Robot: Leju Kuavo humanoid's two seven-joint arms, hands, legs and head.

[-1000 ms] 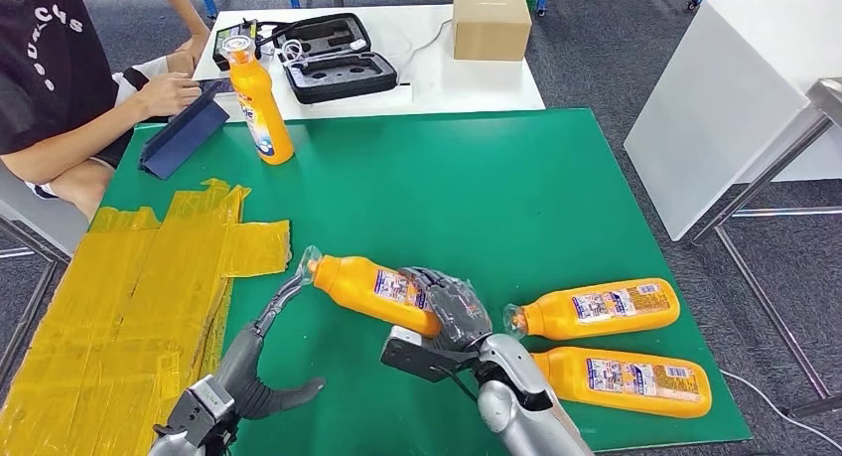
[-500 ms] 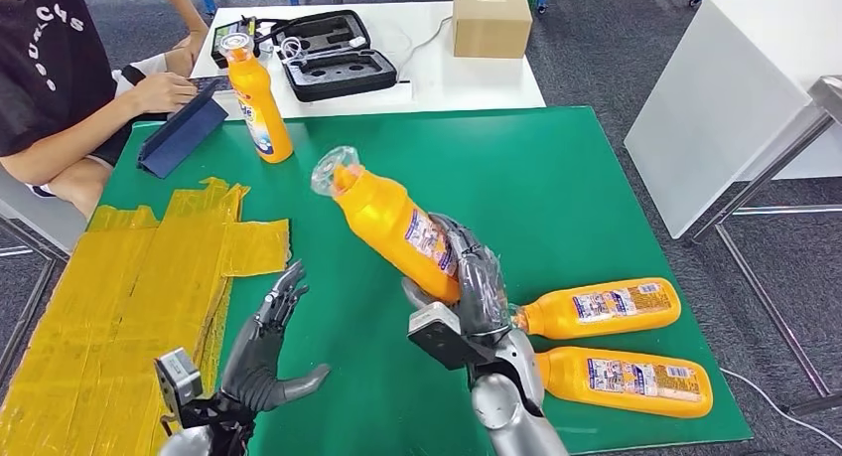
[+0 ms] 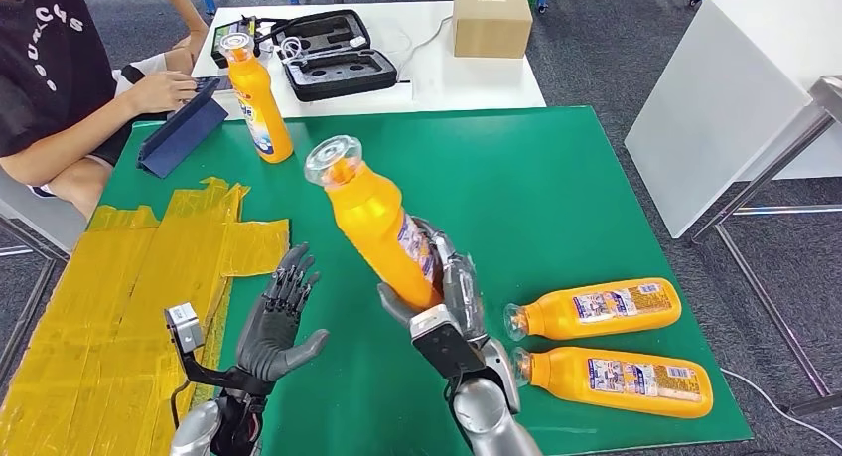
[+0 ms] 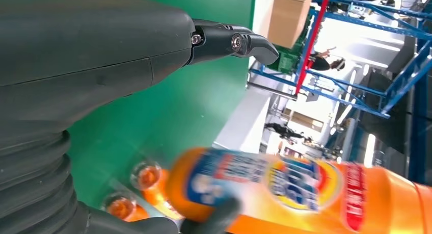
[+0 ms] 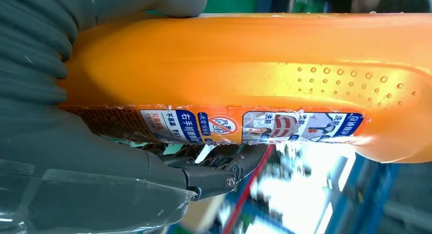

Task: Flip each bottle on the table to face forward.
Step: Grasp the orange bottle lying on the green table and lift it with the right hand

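Your robot's right hand [image 3: 449, 295] gripped the lower body of an orange bottle [image 3: 375, 218] and held it clear of the green table [image 3: 556, 178], over its near middle, likely so the bottle could be turned to face forward before being set down. The bottle's long axis stood close to upright but tilted, its clear cap [image 3: 332, 160] pointing up and away toward the far left. From the right wrist, the label's edge [image 5: 244, 127] ran along the bottle's length beside the fingers. Your left hand [image 3: 278, 322] waited just beside it, fingers spread and holding nothing, seemingly ready to take or steady the bottle. Two more bottles [image 3: 596, 309] lay on their sides near the table's right edge, while another [image 3: 260, 100] stood upright at the far left.
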